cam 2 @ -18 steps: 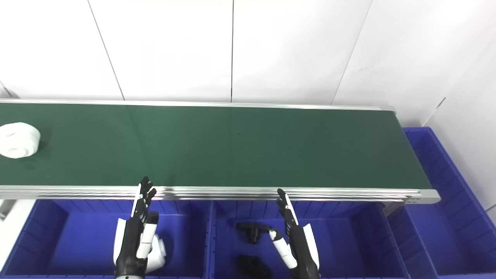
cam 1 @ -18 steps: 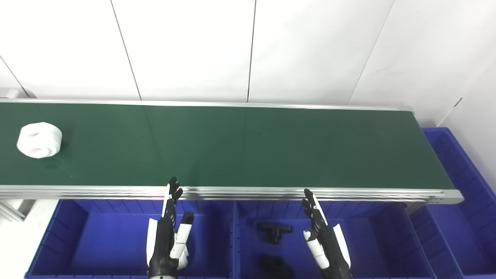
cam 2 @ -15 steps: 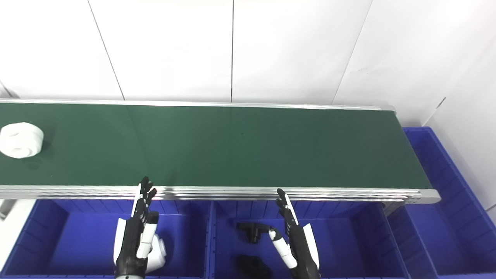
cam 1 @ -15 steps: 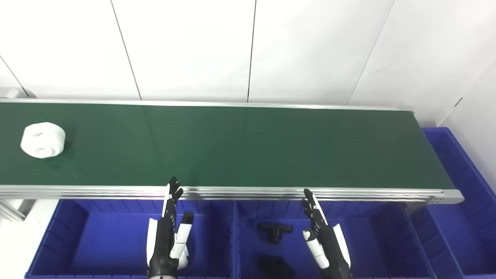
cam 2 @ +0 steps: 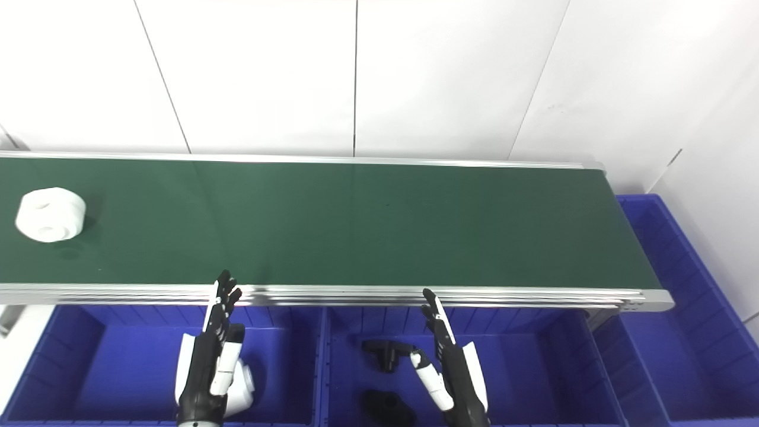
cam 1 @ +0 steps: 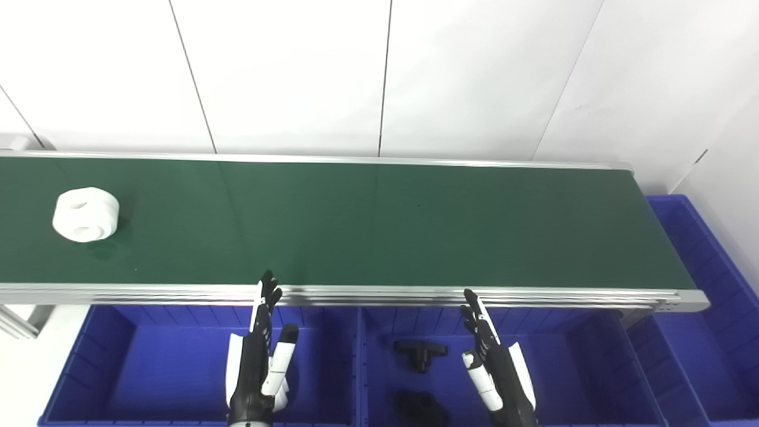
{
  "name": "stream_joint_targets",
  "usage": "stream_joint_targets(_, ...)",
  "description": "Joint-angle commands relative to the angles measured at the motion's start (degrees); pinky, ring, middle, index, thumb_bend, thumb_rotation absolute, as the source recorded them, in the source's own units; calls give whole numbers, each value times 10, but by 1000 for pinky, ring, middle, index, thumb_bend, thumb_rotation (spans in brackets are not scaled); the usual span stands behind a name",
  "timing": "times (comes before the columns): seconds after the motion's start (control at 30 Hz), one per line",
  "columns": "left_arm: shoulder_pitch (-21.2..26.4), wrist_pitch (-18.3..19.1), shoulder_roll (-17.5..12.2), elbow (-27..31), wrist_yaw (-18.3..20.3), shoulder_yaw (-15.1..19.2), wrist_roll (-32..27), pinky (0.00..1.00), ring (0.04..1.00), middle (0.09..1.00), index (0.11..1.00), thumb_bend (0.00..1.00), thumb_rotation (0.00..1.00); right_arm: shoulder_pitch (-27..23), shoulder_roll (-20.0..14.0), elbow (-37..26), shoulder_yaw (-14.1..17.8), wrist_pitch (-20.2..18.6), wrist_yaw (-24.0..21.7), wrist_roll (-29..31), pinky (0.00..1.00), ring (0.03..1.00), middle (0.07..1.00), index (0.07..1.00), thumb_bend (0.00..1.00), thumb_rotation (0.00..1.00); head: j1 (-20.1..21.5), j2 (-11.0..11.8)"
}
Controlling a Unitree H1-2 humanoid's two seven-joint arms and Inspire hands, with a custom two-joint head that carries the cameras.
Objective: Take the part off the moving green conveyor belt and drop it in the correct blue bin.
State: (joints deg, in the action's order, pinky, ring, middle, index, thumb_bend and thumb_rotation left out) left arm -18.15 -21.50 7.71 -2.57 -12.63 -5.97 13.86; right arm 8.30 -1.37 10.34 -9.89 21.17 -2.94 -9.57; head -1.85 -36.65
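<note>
Left eye view is filled across its middle by the green conveyor belt [cam 1: 379, 225], framed in aluminium rails, with a white panelled wall [cam 1: 379, 71] above it. Along the lower edge sit blue bins: a left bin [cam 1: 130, 367], a centre bin [cam 1: 563, 367], and another bin [cam 1: 705, 296] at the belt's right end. The left hand [cam 1: 260, 362] hovers over the left bin, fingers extended and spread, empty, its fingertips just reaching the belt's near rail. The right hand [cam 1: 495, 367] hangs over the centre bin in the same flat, unclenched pose, grasping nothing. A white round part [cam 1: 86, 214] with recessed holes lies on the belt at the frame's left. Another white part [cam 2: 243, 388], partly hidden behind the left hand, rests in the left bin. A black T-shaped part [cam 1: 419, 353] and a second black part [cam 1: 421, 406] lie in the centre bin.
</note>
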Motion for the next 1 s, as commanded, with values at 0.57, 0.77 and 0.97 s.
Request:
stream_joint_targets(0.57, -4, -1, 7, 26, 9, -7, -4, 1000, 961, 982, 1000, 730, 986, -18, 12, -23, 16, -2, 17, 10, 978, 979, 1000, 969, 836, 938, 0, -3)
stream_joint_targets(0.77, -7, -2, 5, 27, 12, -11, -6, 1000, 963, 984, 1000, 729, 985, -19, 14, -24, 19, -3, 19, 5, 973, 971, 1000, 967, 851, 946, 0, -3)
stream_joint_targets(0.97, -15, 5, 1, 28, 30, -18, -22, 1000, 973, 998, 1000, 705, 989, -23, 16, -19, 25, 2, 30, -1, 959, 955, 992, 969, 834, 946, 1, -2)
